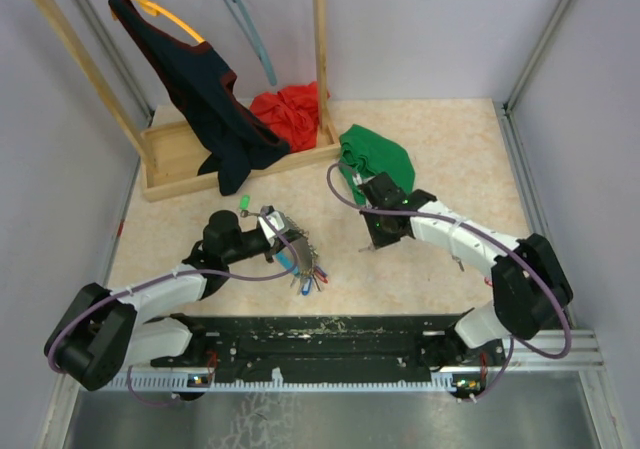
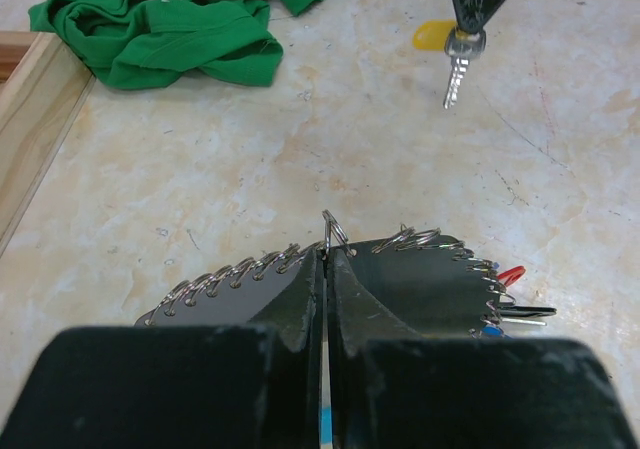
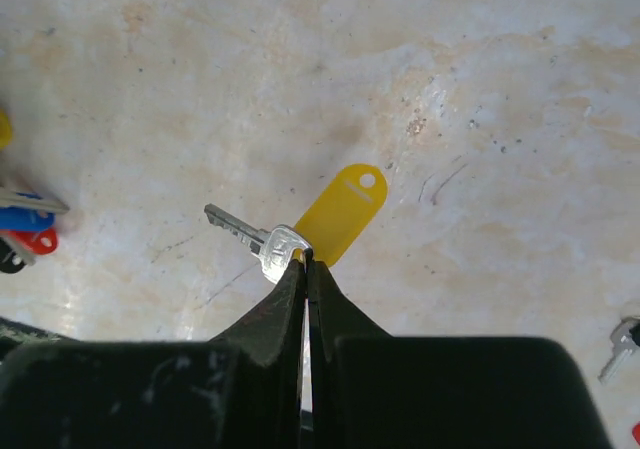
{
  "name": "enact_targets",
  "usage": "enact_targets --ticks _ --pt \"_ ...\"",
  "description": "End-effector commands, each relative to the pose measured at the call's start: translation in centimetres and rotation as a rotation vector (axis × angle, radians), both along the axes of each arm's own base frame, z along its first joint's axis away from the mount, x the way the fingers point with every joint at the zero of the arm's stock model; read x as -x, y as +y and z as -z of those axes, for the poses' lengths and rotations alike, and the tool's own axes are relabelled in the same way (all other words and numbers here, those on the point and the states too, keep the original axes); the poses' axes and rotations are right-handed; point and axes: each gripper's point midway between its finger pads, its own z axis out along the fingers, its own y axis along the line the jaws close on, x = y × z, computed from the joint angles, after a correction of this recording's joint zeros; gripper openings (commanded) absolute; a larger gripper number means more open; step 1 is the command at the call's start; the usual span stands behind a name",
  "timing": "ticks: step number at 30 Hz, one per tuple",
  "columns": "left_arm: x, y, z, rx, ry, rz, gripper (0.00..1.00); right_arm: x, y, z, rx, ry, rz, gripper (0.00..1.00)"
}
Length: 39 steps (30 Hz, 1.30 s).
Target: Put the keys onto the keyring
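Right gripper fingers were clamped shut on the head of a key, pinching right where the yellow tag joins. Blade stuck out to one side of the tips and the tag to the other. That's probably deliberate, since it leaves the key's hole end exposed for threading. From the left wrist view the key hung blade-down from the tips. I can't tell whether it was clear of the table.

Left gripper fingers were also clenched, on the keyring. A loop of wire poked out past the tips, with more loops along both finger edges. My read is that it was acting as a fixture, holding the ring steady and presenting the wire toward the other arm.

Relative to the keyring:
- Tagged key cluster hung off it on the near side and rested on the table.
- The held key was well apart from it, toward the right arm's side and not yet lined up.
- A green-tag key lay loose just beyond it, on the far side.
- A green cloth was further out, beyond the right gripper.

Judgement: pick done, transfer and threading not started. Risk is the key rotating in such a thin pinch.
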Motion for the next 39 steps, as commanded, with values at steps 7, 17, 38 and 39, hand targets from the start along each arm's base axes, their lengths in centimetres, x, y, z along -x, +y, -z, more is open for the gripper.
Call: enact_targets --ticks 7,17,38,39 --pt "-0.2 -0.7 -2.1 0.045 -0.049 0.032 0.01 3.5 -3.7 -4.6 0.201 0.189 0.055 0.0" --pt "-0.2 -0.7 -1.9 0.041 -0.041 0.035 0.01 0.1 -0.3 -0.3 0.144 0.167 -0.028 0.0" --pt "-0.3 -0.7 -1.8 0.038 -0.036 0.027 0.01 -3.9 2.6 -1.0 -0.031 -0.087 -0.005 0.35" --pt "-0.3 -0.7 -1.8 0.039 -0.037 0.027 0.01 -3.7 2.5 -0.9 -0.047 -0.102 0.0 0.35"
